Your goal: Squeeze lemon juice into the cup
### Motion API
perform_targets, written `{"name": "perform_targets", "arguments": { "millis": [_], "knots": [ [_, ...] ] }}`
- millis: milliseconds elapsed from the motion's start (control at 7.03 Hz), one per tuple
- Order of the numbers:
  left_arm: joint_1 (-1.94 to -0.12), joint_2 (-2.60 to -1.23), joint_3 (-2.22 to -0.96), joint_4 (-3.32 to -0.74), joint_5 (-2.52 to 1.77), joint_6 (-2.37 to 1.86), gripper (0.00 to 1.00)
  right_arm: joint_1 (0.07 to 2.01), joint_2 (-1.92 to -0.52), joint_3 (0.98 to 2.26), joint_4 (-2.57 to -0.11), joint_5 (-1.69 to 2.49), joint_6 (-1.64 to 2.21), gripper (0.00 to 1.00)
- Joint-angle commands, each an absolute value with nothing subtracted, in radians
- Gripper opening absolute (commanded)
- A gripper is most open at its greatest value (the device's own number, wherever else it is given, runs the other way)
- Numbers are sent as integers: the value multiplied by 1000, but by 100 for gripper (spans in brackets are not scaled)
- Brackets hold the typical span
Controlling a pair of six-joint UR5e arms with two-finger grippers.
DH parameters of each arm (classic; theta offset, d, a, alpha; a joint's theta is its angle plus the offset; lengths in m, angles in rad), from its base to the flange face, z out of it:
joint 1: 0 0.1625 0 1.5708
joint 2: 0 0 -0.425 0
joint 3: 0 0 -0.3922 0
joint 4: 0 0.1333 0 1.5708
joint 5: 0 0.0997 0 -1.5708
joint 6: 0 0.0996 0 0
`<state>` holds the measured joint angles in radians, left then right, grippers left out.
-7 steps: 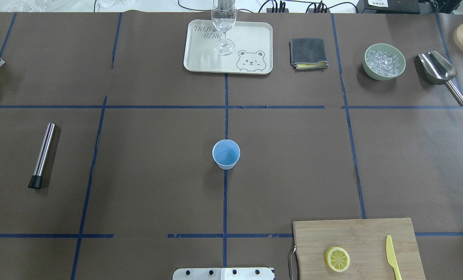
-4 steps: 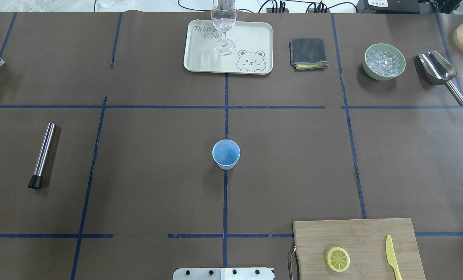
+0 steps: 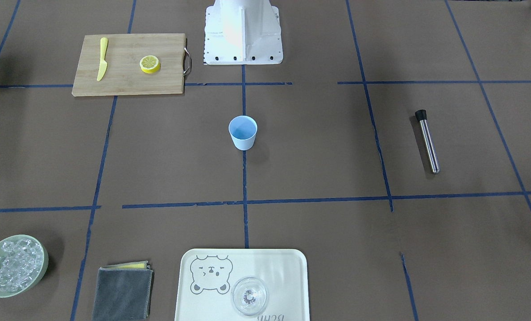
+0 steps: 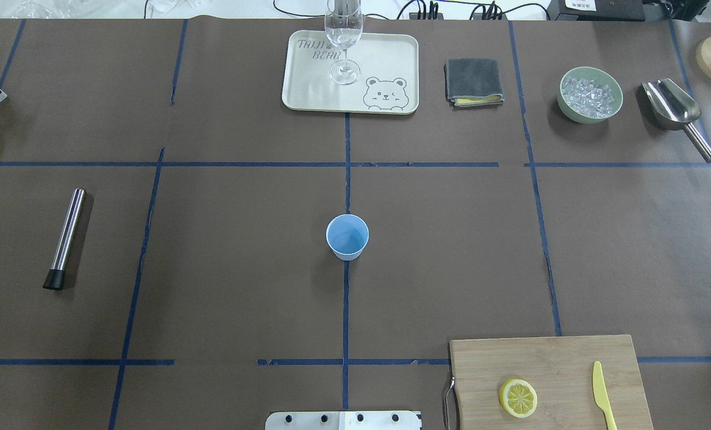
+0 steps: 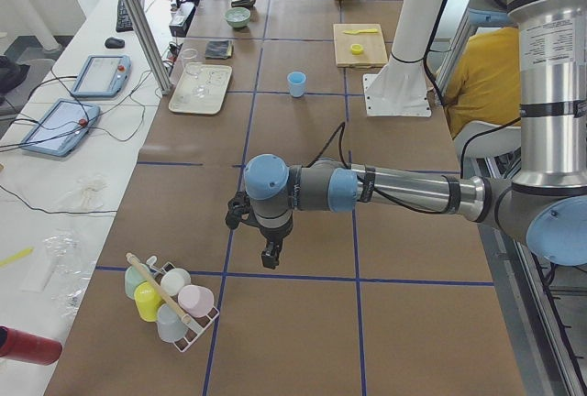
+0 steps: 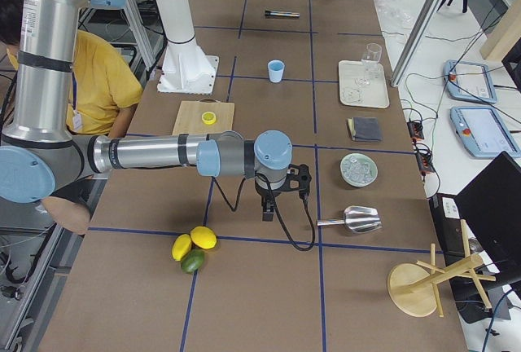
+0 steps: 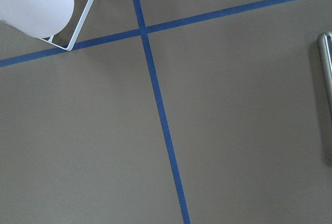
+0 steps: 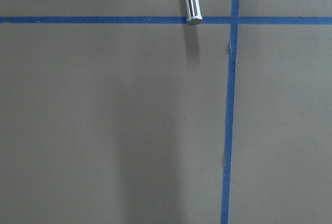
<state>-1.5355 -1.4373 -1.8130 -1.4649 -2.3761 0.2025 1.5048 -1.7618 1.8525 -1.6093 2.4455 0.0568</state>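
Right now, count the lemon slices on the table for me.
1. The lemon slice lies cut face up on the wooden cutting board, left of the yellow knife in the overhead view. No other slice shows in any view.

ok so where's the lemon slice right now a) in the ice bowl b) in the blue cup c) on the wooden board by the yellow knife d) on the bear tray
c, the lemon lies on the cutting board beside the knife, well apart from the cup.
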Motion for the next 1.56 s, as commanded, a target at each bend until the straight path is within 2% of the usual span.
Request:
{"name": "perform_targets", "arguments": {
  "millis": [0, 1423],
  "knots": [
    [-1536, -1437, -1813, -1465, -2376, 202, 100, 1505, -1761, 1852, -1609, 2445, 55, 100],
    [-1534, -1450, -1836, -1467, -2430, 201, 100, 1503, -1759, 1871, -1608, 2456, 58, 100]
  ]
}}
